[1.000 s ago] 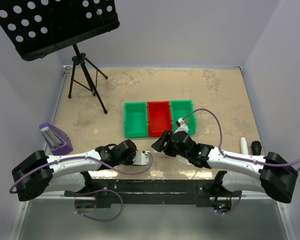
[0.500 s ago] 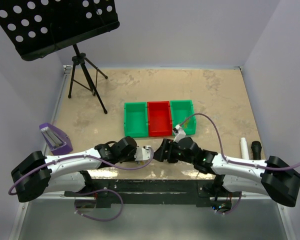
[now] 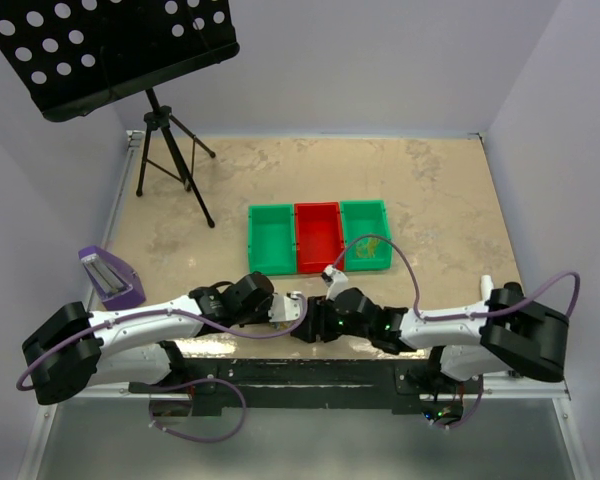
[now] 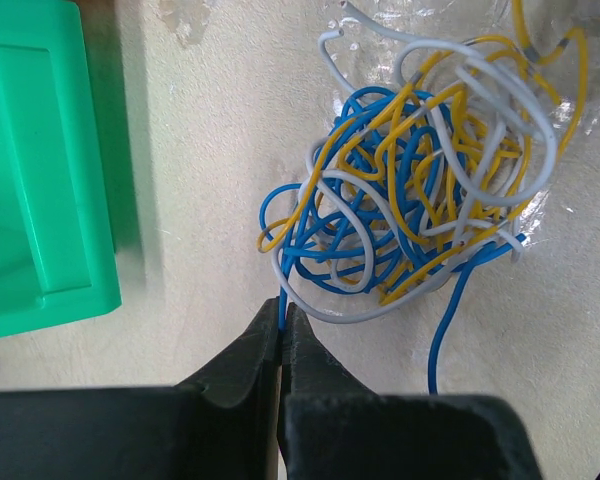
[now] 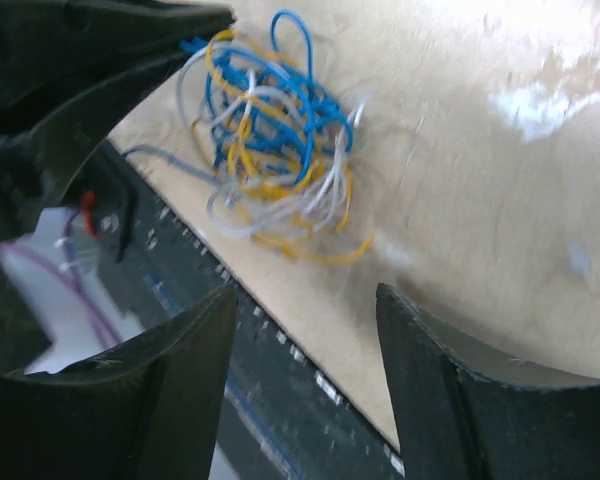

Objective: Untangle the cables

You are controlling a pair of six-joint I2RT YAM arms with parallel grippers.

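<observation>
Since a second ago my right gripper has swung in to the cables, a blue-yellow-white knot at the table's near edge. It gapes, empty. My left gripper pinches one blue strand as an anchor. Next, I reckon, the right takes another wire and draws away.

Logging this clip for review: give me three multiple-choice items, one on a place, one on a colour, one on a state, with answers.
1. Where does the cable tangle lie? A in the red bin; B on the table; C on the music stand.
2. Which colour of wire does the left claw pinch? A blue; B yellow; C white.
3. How is the right claw? A shut on a wire; B open; C out of view.
Answers: B, it rests there, near the green bin; A, a blue strand runs into its closed tips; B, its jaws stand apart, nothing between.
</observation>
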